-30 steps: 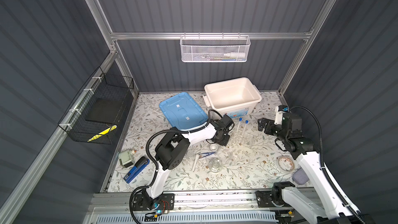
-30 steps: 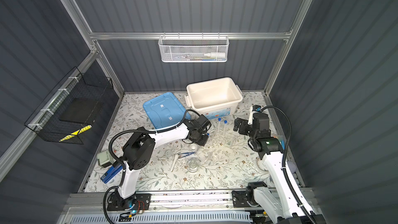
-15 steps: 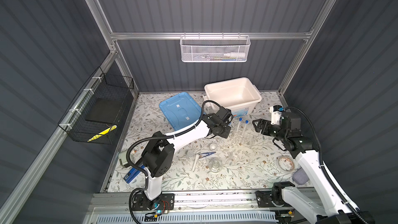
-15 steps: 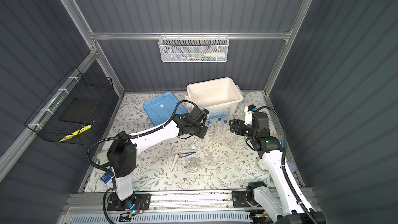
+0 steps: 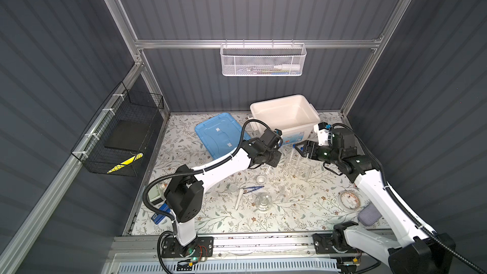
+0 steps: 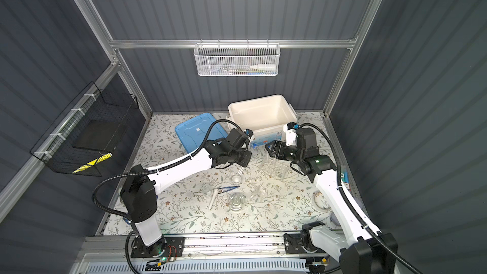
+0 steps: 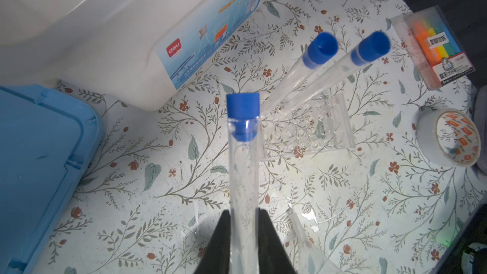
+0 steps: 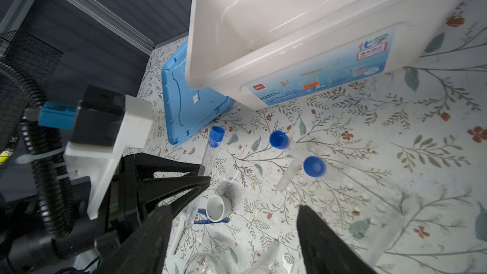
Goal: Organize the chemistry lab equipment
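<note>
Overhead, we see the whole bench (image 5: 290,222); wrist cameras peer closely past left claw (image 7: 243,214) and right claw (image 8: 234,208), sharing the racked test tubes (image 7: 320,48).

Right gripper (image 8: 233,208), fingers spread wide apart. Just ahead of the tips: small white bowl (image 8: 217,208), with blue tweezers (image 8: 210,221) near it. Farther ahead, two capped test tubes (image 8: 278,139) stand in the clear rack (image 8: 342,193). Alongside, the left gripper (image 8: 200,180) clamps a third tube (image 8: 210,151). Beyond lie the white bin (image 8: 290,35) and blue lid (image 8: 189,101).

place: enclosed robot test cell | signs: grey panel walls (image 5: 263,3), aluminium frame (image 5: 253,44), 2 arms (image 5: 224,166) on base rail (image 5: 263,242)
</note>
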Controlling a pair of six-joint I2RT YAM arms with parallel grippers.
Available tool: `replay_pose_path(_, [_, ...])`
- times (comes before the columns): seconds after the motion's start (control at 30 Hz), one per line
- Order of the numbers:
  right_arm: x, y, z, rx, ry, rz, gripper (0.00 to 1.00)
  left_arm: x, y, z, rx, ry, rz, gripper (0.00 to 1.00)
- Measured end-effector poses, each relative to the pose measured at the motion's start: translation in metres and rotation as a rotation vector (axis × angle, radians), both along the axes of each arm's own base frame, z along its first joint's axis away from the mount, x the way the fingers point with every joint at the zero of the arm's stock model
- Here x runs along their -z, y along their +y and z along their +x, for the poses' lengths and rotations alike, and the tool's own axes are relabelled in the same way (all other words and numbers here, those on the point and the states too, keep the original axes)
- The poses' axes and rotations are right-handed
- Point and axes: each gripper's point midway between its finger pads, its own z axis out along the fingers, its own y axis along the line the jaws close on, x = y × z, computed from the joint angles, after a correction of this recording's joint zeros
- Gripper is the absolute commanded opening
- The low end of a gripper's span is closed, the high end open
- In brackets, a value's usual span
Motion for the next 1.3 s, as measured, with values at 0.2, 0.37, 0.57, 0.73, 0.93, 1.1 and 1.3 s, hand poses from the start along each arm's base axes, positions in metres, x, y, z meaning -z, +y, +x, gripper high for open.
replay_pose_path(0.2, [0.005,0.017,0.011,-0.03,0.043,0.028,0.73,-0.017,0.004,-0.001,0.009,-0.052,-0.034,0.22])
replay_pose_path(0.37, [0.008,0.031,0.019,-0.058,0.072,0.052,0.73,-0.023,0.002,0.0,0.018,-0.077,-0.048,0.22])
replay_pose_path(0.57, [0.002,0.046,0.026,-0.097,0.065,0.054,0.71,-0.016,0.004,0.001,0.026,-0.083,-0.038,0.22])
replay_pose_path(0.73, [0.005,0.046,0.026,-0.095,0.07,0.04,0.71,-0.012,0.004,0.001,0.03,-0.088,-0.039,0.26])
replay_pose_path(0.93, [0.009,0.039,0.024,-0.073,0.076,0.001,0.75,0.009,0.013,0.004,0.016,-0.038,-0.005,0.4])
replay_pose_path(1.1, [0.001,0.027,0.02,-0.038,0.044,-0.012,0.77,0.042,0.02,0.014,-0.013,0.034,0.036,0.52])
replay_pose_path(1.3, [-0.002,0.01,0.021,0.015,0.019,-0.039,0.79,0.084,0.021,0.017,-0.012,0.116,0.088,0.54])
